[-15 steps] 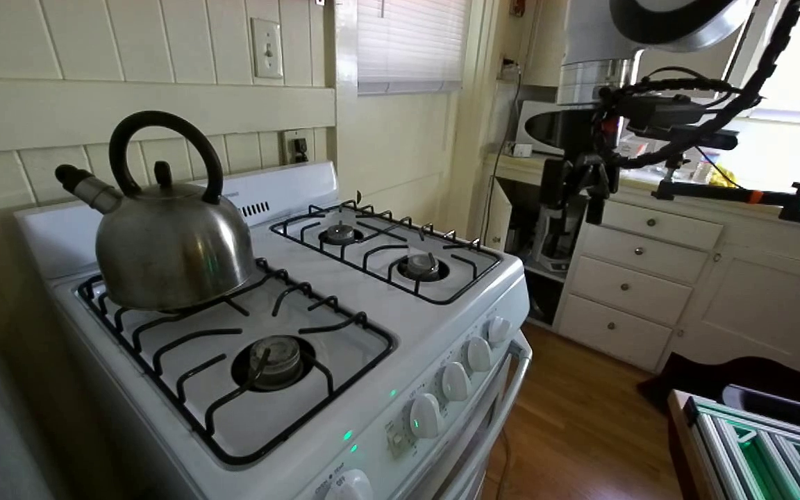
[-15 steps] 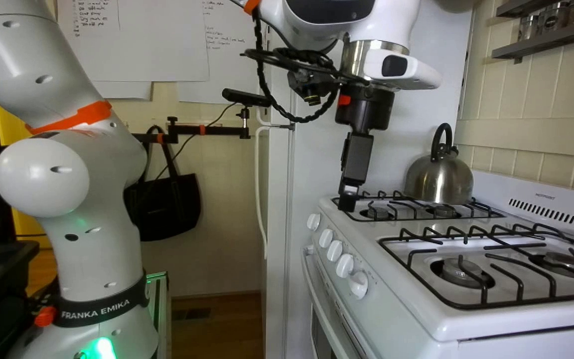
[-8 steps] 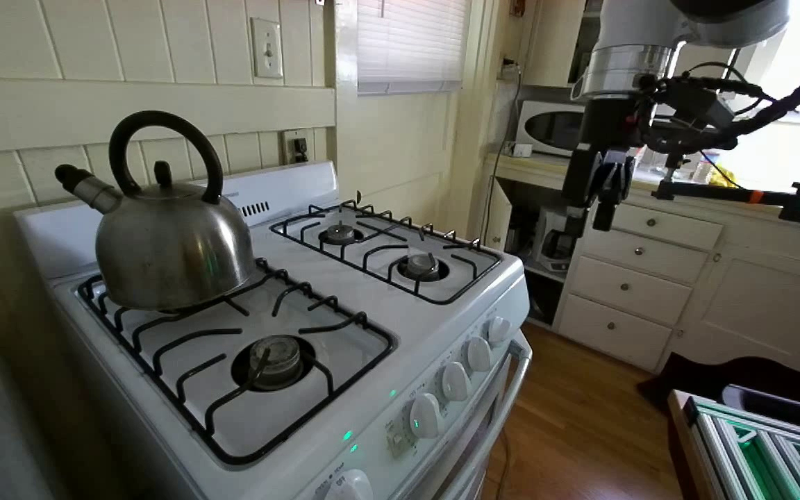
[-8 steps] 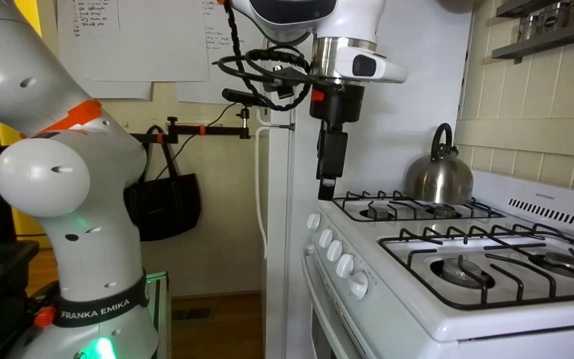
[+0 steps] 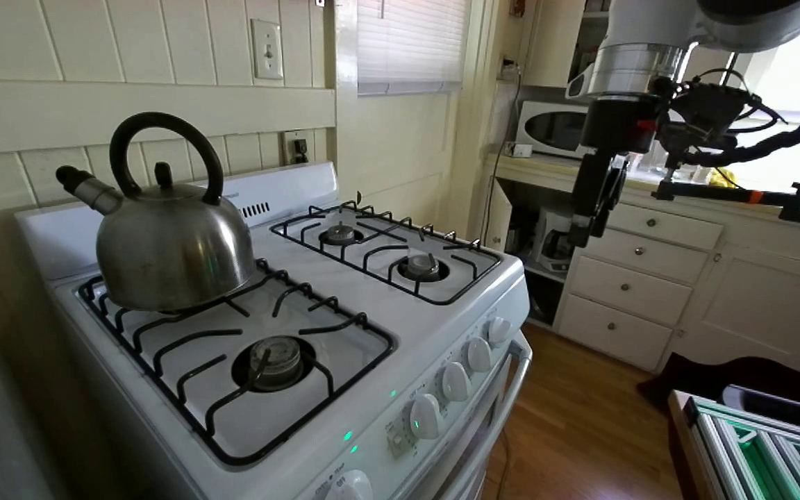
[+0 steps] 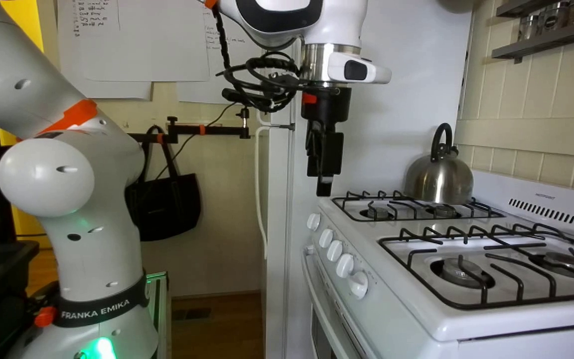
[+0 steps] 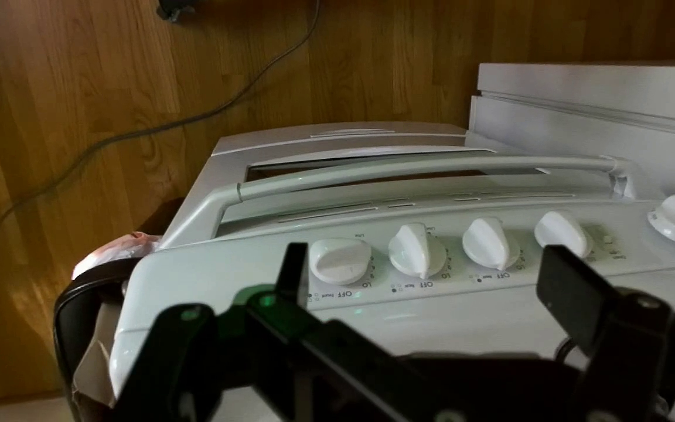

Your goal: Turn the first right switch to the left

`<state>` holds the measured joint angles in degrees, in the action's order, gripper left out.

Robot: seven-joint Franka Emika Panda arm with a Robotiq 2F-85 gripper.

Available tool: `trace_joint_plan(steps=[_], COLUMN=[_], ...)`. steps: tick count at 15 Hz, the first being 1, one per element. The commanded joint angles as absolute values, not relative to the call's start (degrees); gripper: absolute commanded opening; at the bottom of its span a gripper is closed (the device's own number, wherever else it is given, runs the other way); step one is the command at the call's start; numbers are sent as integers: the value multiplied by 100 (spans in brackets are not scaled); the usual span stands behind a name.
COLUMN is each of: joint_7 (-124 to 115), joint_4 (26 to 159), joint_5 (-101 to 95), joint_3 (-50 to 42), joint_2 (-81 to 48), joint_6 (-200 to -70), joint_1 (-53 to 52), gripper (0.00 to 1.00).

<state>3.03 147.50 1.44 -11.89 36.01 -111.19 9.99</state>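
A: Nearest to you are the fingers [image 7: 572,296]. You have them wide apart, and in an exterior view you see them above the front edge of the stove [image 6: 406,289].

B: And where do you find the first right switch [image 7: 340,261]?

A: It is lower than your fingers and apart from them. In the wrist view, where the letters [image 7: 425,285] stand upside down, you see it leftmost of the row.

B: Beside it you have the other white knobs [image 7: 490,243]. Farther, in both exterior views, the steel kettle [image 5: 174,253] stands on a black grate [image 5: 239,460].
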Motion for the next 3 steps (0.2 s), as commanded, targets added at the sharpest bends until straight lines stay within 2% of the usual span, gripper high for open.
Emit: trace_joint_plan(steps=[1, 3], joint_7=[330, 349], joint_4=[14742, 14742], joint_5=[166, 165], joint_3=[-1154, -1155], joint_2=[3593, 3594], joint_6=[-11108, -11109], joint_1=[1027, 1024], gripper=[100, 100])
